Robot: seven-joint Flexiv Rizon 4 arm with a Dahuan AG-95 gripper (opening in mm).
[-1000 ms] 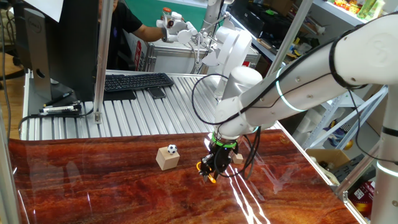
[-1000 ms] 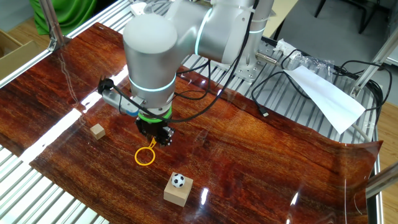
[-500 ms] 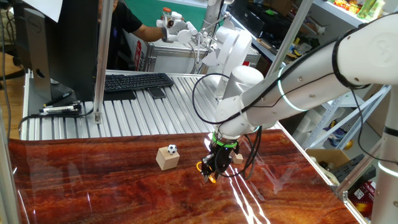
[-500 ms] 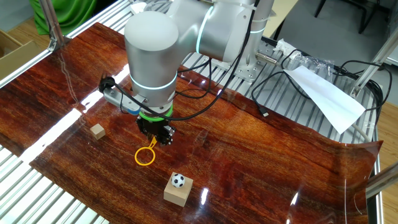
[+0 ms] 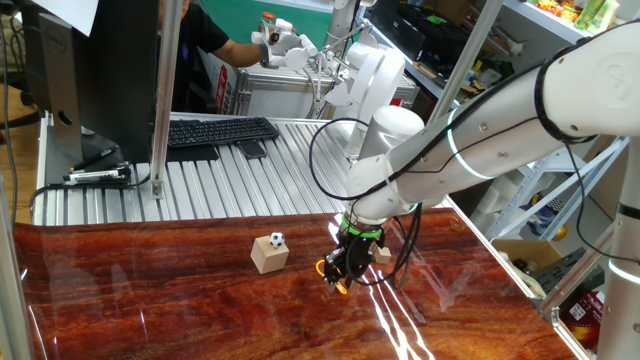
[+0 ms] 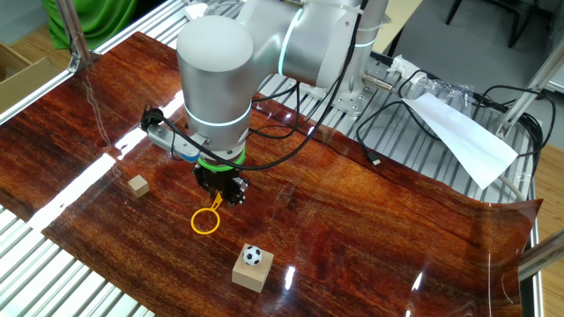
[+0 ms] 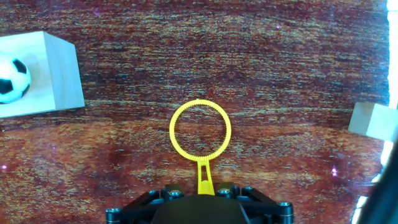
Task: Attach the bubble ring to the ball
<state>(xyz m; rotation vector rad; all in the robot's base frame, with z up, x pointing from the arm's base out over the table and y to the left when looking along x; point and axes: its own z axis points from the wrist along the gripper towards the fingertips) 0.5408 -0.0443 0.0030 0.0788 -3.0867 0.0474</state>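
Note:
My gripper [image 6: 222, 194] [image 5: 342, 277] [image 7: 204, 190] is shut on the short handle of the yellow bubble ring [image 7: 200, 132] [image 6: 205, 220], whose loop sticks out ahead of the fingers just above the wooden tabletop. The small black-and-white ball [image 6: 253, 255] [image 5: 277, 240] [image 7: 12, 79] sits on top of a light wooden cube [image 6: 250, 273] [image 5: 268, 257] [image 7: 53, 74]. In the hand view the cube and ball lie at the far left, well apart from the loop. In the other fixed view they sit a short way in front of the ring.
A small plain tan cube [image 6: 137, 185] [image 7: 371, 120] lies on the table on the other side of the gripper. Beyond the wooden top [image 6: 370, 229] is a slatted metal bench with a keyboard [image 5: 220, 130], cables [image 6: 397, 110] and white paper [image 6: 463, 141].

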